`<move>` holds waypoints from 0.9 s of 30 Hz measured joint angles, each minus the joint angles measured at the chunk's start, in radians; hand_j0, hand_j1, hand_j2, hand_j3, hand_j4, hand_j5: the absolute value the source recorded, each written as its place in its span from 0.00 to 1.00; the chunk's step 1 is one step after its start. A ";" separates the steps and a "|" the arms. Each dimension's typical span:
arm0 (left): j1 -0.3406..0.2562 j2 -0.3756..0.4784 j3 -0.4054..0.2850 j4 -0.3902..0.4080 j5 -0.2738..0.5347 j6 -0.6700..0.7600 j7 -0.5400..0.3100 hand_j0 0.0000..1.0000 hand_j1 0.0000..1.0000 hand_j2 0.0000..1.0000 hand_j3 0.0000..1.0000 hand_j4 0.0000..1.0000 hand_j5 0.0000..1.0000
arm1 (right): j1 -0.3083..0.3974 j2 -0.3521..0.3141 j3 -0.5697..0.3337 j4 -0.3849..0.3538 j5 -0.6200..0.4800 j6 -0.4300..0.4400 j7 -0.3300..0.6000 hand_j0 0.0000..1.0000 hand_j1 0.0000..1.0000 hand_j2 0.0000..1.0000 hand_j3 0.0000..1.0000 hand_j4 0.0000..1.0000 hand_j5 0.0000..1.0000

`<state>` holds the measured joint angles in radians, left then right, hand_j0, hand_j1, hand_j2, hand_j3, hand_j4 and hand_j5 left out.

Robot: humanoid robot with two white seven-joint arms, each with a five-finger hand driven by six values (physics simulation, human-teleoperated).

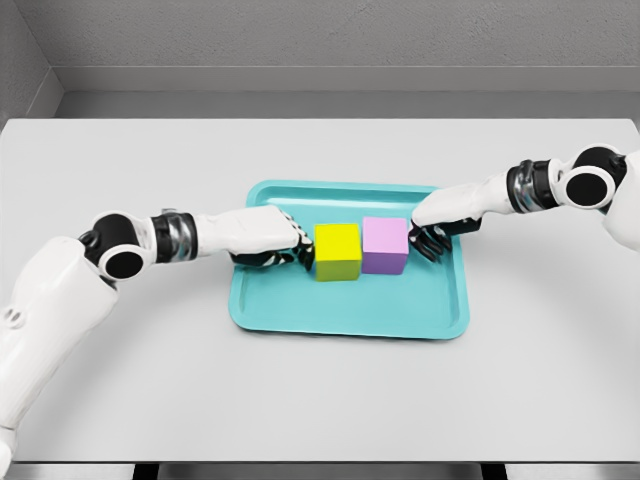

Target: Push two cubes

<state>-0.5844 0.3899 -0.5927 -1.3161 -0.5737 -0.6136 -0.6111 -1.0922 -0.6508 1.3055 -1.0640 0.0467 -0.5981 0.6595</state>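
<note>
Touching yellow cube (338,251), pink cube (385,245), teal tray (350,310)

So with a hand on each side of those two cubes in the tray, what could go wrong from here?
1. The yellow cube and purple cube already sit side by side; squeezing from the left hand and right hand could make them buckle or pop upward.
2. Uneven pushing might slide the teal tray across the table.
</note>
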 measured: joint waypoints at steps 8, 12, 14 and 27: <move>-0.011 -0.007 -0.008 0.002 0.000 0.000 0.000 0.49 0.49 0.49 0.49 0.49 0.49 | -0.012 0.008 -0.002 0.005 0.031 -0.002 0.001 0.13 0.13 0.13 0.13 0.13 0.13; -0.009 0.001 -0.016 0.001 -0.001 0.000 0.000 0.49 0.49 0.49 0.49 0.49 0.49 | -0.012 0.016 -0.006 0.007 0.064 -0.001 -0.007 0.13 0.13 0.13 0.13 0.13 0.13; -0.006 0.006 -0.016 -0.007 -0.001 0.000 0.000 0.49 0.49 0.49 0.49 0.49 0.49 | -0.012 0.017 -0.008 0.007 0.066 0.001 -0.006 0.13 0.13 0.13 0.13 0.13 0.13; 0.005 0.026 -0.018 -0.044 0.006 0.000 0.000 0.50 0.50 0.50 0.50 0.50 0.50 | -0.014 0.009 -0.006 0.004 0.054 0.000 -0.001 0.13 0.13 0.13 0.13 0.13 0.13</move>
<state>-0.5798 0.4159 -0.6105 -1.3601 -0.5679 -0.6138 -0.6111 -1.1060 -0.6416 1.2997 -1.0597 0.1008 -0.5977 0.6580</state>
